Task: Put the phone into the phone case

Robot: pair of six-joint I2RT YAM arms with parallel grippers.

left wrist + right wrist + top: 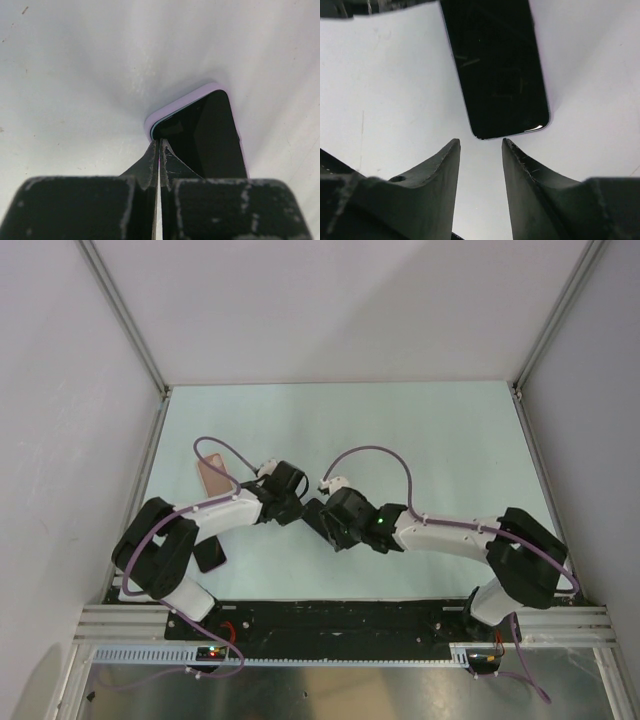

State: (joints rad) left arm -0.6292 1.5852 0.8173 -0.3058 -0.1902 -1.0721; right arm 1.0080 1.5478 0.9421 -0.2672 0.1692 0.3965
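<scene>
The phone (313, 508) lies flat on the table between my two grippers, its glossy black face up. In the left wrist view the phone (210, 135) shows a thin lilac edge round its far end. My left gripper (160, 142) is shut, with its tips at the phone's near left corner. My right gripper (480, 142) is open and empty, and the phone's rounded end (495, 65) lies just beyond its fingertips. The salmon-pink phone case (213, 475) lies empty to the left of the left gripper (295, 502), partly under the arm's cable. The right gripper (328, 520) faces the left one.
White walls with aluminium frame posts (125, 315) close in the pale table (430, 440) on the left, back and right. A black rail (340, 618) with the arm bases runs along the near edge. Purple cables (385, 455) loop above both arms.
</scene>
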